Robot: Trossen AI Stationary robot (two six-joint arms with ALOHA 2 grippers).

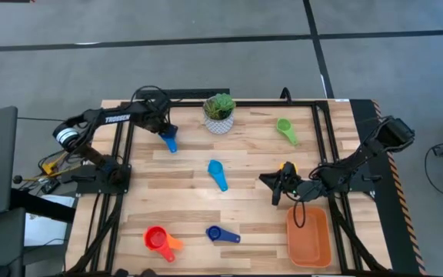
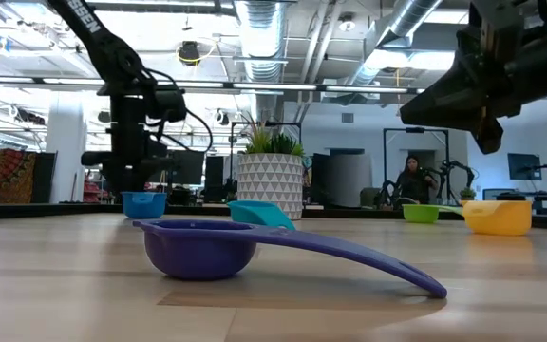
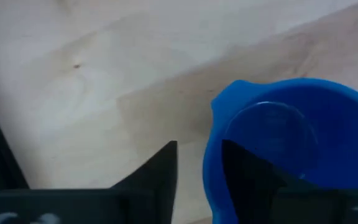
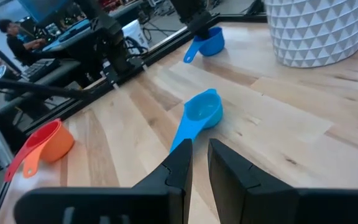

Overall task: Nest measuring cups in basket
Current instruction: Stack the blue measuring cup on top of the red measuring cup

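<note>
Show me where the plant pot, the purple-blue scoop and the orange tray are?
Plant pot point(image 1: 219, 123): view from above, on its white patterned side.
Purple-blue scoop point(image 2: 200, 249): table-level view, on its bowl.
Orange tray point(image 1: 309, 238): view from above, on its bare floor.

Robotics lab / open industrial workspace. Evidence: wooden counter point(image 1: 229, 192) on a black metal frame, two dark arms bolted at its sides, sitting on a bare grey concrete floor point(image 1: 206, 69) marked with dark lines. Low view: exposed silver ducting point(image 2: 264, 24), pipes and strip lights on an open ceiling, no drop tiles. More robot rigs and monitors point(image 2: 522, 166) stand across the room, with a person point(image 2: 412, 180) seated by one. Right wrist view shows another person point(image 4: 14, 34) at a desk with screens and loose cabling. Decoration includes a potted plant point(image 1: 219, 113) on the counter.
</note>
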